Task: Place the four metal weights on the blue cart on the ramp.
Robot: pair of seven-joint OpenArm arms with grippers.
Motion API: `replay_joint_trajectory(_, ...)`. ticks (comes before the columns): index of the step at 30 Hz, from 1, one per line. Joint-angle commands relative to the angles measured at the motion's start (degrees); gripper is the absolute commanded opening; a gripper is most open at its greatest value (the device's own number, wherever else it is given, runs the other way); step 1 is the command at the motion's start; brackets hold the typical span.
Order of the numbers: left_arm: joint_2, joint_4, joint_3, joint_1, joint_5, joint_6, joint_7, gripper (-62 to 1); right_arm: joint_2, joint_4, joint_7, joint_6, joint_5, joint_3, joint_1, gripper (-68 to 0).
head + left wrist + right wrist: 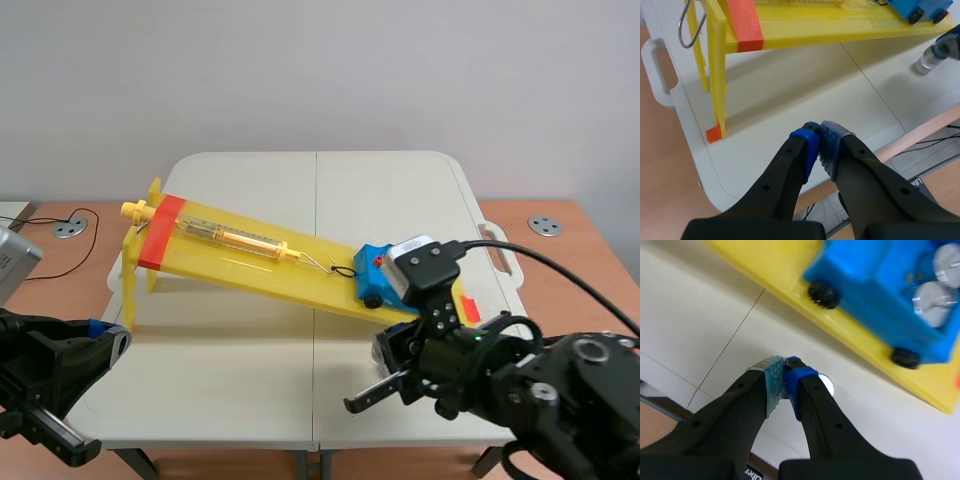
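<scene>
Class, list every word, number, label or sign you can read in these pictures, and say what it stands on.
No text can be read.
Spring scale on the yellow ramp: any markings are too small to read.
White label under the right gripper: cut off and blurred, unreadable.

This looks like a lab or test room, not a home. The wall (320, 70) is plain and bare. A white fold-up bench (250, 400) stands between two brown office desks (590, 250), each with a round metal hole (545, 225) for wires. On the bench sits a yellow ramp (250, 265) with a blue cart (372, 268), like a science class kit. Two black robot arms (545, 385) work at it.
</scene>
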Motion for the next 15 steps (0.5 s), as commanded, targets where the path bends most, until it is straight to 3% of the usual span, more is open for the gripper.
replay_joint_trajectory(1, 0.4, 2.9, -0.4, -1.0, -4.4, -1.0, -5.9, -57.3, 2.8, 9.3, 3.4, 2.2, 6.6, 3.0, -0.1, -66.9)
replay_joint_trajectory(9, 0.4, 2.9, -0.4, -1.1, -4.4, -1.0, -5.9, -57.3, 5.1, 21.6, -2.0, 6.2, 17.0, 14.3, -8.0, -66.9)
replay_joint_trajectory(15, 0.4, 2.9, -0.4, -1.1, -4.5, -1.0, -5.9, -57.3, 5.1, 27.0, -5.7, 7.5, 25.2, 24.7, -10.3, -66.9)
